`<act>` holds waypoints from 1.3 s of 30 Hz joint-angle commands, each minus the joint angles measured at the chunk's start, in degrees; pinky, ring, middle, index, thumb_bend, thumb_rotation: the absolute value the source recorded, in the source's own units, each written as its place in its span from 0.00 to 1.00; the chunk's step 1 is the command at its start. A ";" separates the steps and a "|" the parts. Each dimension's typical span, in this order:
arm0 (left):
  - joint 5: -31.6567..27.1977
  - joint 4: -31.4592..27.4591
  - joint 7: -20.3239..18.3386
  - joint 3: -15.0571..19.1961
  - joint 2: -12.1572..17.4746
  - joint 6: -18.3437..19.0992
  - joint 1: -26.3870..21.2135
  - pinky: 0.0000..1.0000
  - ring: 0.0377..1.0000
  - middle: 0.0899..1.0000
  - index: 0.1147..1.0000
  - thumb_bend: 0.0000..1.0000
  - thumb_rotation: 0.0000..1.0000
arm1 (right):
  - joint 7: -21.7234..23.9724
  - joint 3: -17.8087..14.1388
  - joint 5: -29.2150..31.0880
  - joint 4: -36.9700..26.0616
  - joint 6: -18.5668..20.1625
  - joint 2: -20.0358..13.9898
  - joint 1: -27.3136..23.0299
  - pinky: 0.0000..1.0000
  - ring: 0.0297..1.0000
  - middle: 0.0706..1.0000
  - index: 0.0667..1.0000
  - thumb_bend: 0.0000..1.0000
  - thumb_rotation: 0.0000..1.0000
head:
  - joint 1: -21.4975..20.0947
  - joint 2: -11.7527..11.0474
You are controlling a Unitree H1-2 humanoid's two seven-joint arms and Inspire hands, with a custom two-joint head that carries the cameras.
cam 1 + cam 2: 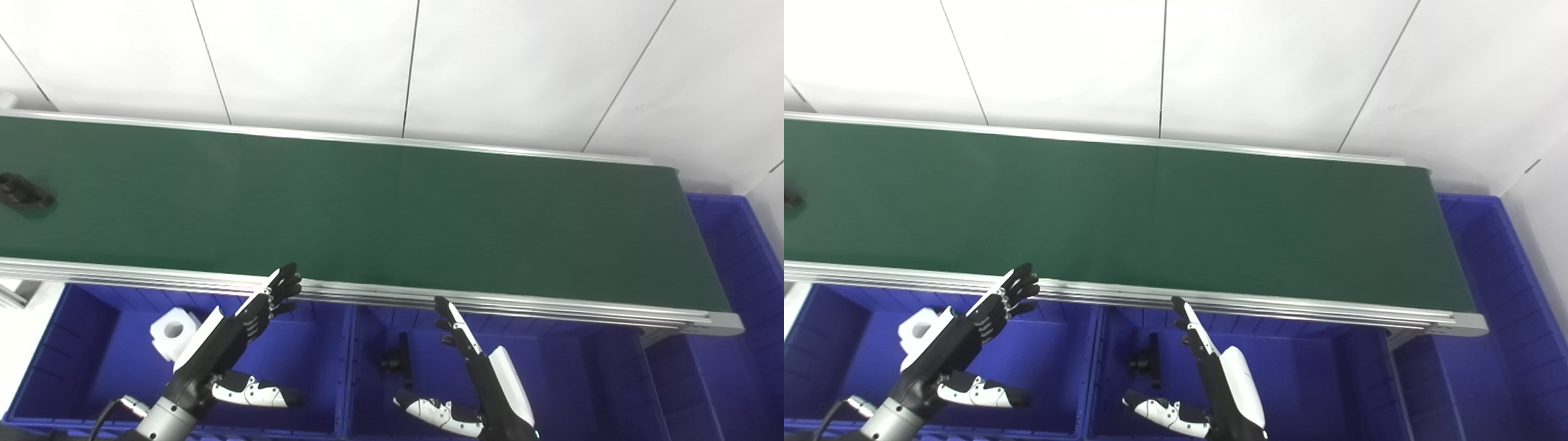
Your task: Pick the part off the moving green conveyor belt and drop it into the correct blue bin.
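White wall panels back the green conveyor belt (380, 214), where a black part (23, 192) lies at its far left. Both the left hand (236, 343) and right hand (471, 373) hover open and empty, fingers spread, over the blue bins (318, 380) holding a white part (174, 331) and a black piece (397, 360).

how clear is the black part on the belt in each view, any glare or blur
Left eye view: black part soft and dark at the left edge of the green belt, shape readable. Right eye view: the part is cropped to a sliver, blurred. Both: even light, faint sheen on the belt, bright rail.
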 commanded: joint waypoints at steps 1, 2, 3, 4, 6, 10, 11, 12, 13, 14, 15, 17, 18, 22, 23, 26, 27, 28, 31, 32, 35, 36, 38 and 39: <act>-0.39 -1.53 0.08 0.03 0.91 -0.25 -0.12 0.89 0.94 0.97 0.97 0.77 0.26 | 0.52 0.18 -0.12 -1.08 0.26 0.39 -0.54 0.82 0.89 0.94 0.98 0.75 0.42 | 0.05 0.02; -0.02 -1.60 0.08 0.05 1.09 0.15 -0.13 0.90 0.95 0.97 0.98 0.77 0.27 | 0.79 0.22 -0.23 -1.06 0.72 0.37 -0.67 0.82 0.90 0.94 0.98 0.75 0.42 | 0.36 -0.07; 0.28 -1.78 0.05 0.07 1.33 0.68 -0.04 0.90 0.95 0.97 0.97 0.77 0.27 | 1.07 0.27 -0.33 -0.96 1.10 0.35 -0.80 0.81 0.90 0.94 0.98 0.75 0.42 | 0.47 -0.16; 0.66 -2.07 0.04 0.10 1.60 1.24 0.13 0.91 0.95 0.97 0.97 0.78 0.27 | 1.51 0.33 -0.44 -0.98 1.73 0.35 -0.88 0.80 0.89 0.94 0.98 0.76 0.42 | 0.47 -0.16; 0.68 -2.35 -0.25 0.04 2.12 2.06 0.32 0.92 0.95 0.97 0.97 0.79 0.28 | 2.32 0.41 -0.69 -1.20 3.19 0.36 -1.02 0.79 0.90 0.95 0.99 0.76 0.43 | 0.72 -0.26; 0.74 -2.92 -0.52 -0.05 2.88 3.54 0.53 0.91 0.95 0.97 0.96 0.79 0.27 | 2.62 0.44 -1.11 -1.21 3.94 0.39 -1.19 0.79 0.90 0.95 0.98 0.77 0.42 | 1.10 -0.59; 0.73 -3.02 -0.62 -0.08 3.07 3.93 0.53 0.92 0.96 0.98 0.96 0.79 0.26 | 2.55 0.45 -1.20 -1.09 3.96 0.40 -1.23 0.79 0.89 0.95 0.98 0.77 0.42 | 1.43 -0.82; 1.03 -3.19 -0.63 -0.06 3.28 4.33 0.54 0.92 0.96 0.98 0.96 0.79 0.26 | 2.54 0.45 -1.21 -0.99 3.93 0.37 -1.26 0.79 0.89 0.95 0.98 0.77 0.42 | 1.47 -0.82; 1.27 -3.26 -0.61 -0.04 3.41 4.67 0.52 0.92 0.96 0.98 0.96 0.79 0.26 | 2.55 0.43 -1.21 -0.87 3.90 0.30 -1.33 0.79 0.89 0.95 0.98 0.77 0.42 | 1.88 -0.95; 1.45 -3.31 -0.57 -0.03 3.47 4.88 0.50 0.92 0.96 0.98 0.96 0.79 0.26 | 2.57 0.43 -1.21 -0.79 3.88 0.24 -1.37 0.79 0.89 0.95 0.98 0.77 0.42 | 1.88 -0.95; 1.31 -3.16 -0.61 -0.01 3.52 5.05 0.35 0.93 0.96 0.98 0.96 0.79 0.26 | 2.55 0.39 -1.08 -0.67 3.76 0.19 -1.40 0.79 0.89 0.95 0.98 0.77 0.42 | 2.48 -1.18; 1.09 -2.68 -0.60 -0.12 3.40 5.05 0.08 0.94 0.96 0.99 0.95 0.79 0.26 | 2.23 0.25 -0.78 -0.14 2.98 0.01 -1.52 0.79 0.89 0.95 0.98 0.77 0.42 | 3.90 -1.86; 1.08 -2.42 -0.56 -0.22 3.29 4.97 -0.02 0.94 0.96 0.98 0.95 0.80 0.27 | 2.01 0.17 -0.63 0.19 2.47 -0.11 -1.60 0.80 0.89 0.95 0.98 0.76 0.41 | 4.31 -1.99; 0.56 -1.40 0.05 -0.98 1.51 3.62 -0.14 0.94 0.95 0.97 0.94 0.80 0.25 | 1.18 -0.61 1.42 2.22 -0.23 -1.08 -1.92 0.84 0.90 0.95 0.99 0.76 0.39 | 10.39 -3.87; 0.42 -0.95 0.24 -1.24 0.85 2.97 -0.15 0.93 0.95 0.97 0.94 0.80 0.25 | 1.19 -0.81 2.06 2.62 -0.70 -1.51 -1.95 0.84 0.90 0.95 0.99 0.76 0.39 | 13.91 -5.24; 0.48 0.77 0.66 -1.99 -1.27 0.51 -0.24 0.92 0.95 0.97 0.95 0.80 0.30 | 0.95 -1.36 3.08 3.64 -2.04 -2.67 -2.03 0.86 0.92 0.96 1.00 0.74 0.40 | 20.48 -7.94; 0.49 1.27 0.71 -2.08 -1.77 -0.14 -0.31 0.91 0.95 0.97 0.95 0.80 0.30 | 0.83 -1.49 3.29 3.93 -2.47 -2.87 -2.08 0.86 0.92 0.96 1.00 0.73 0.39 | 20.94 -8.13; 0.81 1.81 0.92 -2.24 -2.46 -0.84 -0.41 0.91 0.94 0.97 0.95 0.80 0.30 | 0.72 -1.71 3.86 4.51 -3.26 -3.16 -2.24 0.86 0.92 0.96 1.00 0.72 0.39 | 23.65 -9.42; 2.78 2.73 1.95 -2.53 -4.14 -2.21 -0.67 0.88 0.93 0.96 0.94 0.81 0.31 | 0.34 -2.18 5.26 6.13 -5.82 -3.64 -2.68 0.88 0.94 0.97 1.00 0.69 0.37 | 25.14 -10.20; 3.47 3.09 2.34 -2.60 -4.52 -2.73 -0.79 0.88 0.93 0.96 0.94 0.81 0.32 | 0.28 -2.28 5.45 6.45 -6.33 -3.72 -2.76 0.89 0.94 0.98 1.00 0.68 0.36 | 25.87 -10.79; 4.14 4.36 3.09 -2.74 -5.53 -4.23 -1.08 0.88 0.93 0.96 0.94 0.82 0.32 | 0.23 -2.43 5.32 6.88 -6.61 -3.89 -2.80 0.90 0.95 0.98 1.00 0.67 0.37 | 26.68 -11.49; 4.04 4.72 3.28 -2.76 -5.83 -4.71 -1.15 0.88 0.93 0.96 0.94 0.82 0.32 | 0.22 -2.42 5.40 6.94 -6.64 -3.89 -2.80 0.91 0.95 0.98 1.00 0.66 0.37 | 26.72 -11.54; 3.89 5.30 3.39 -2.85 -6.20 -5.43 -1.29 0.88 0.93 0.96 0.93 0.82 0.30 | 0.20 -2.40 5.49 6.99 -6.65 -3.81 -2.75 0.92 0.95 0.99 1.00 0.66 0.37 | 26.32 -12.12; 3.85 5.52 3.35 -2.91 -6.32 -5.70 -1.35 0.88 0.93 0.96 0.93 0.81 0.30 | 0.19 -2.38 5.49 7.00 -6.64 -3.76 -2.73 0.93 0.95 0.99 1.00 0.66 0.37 | 26.32 -12.12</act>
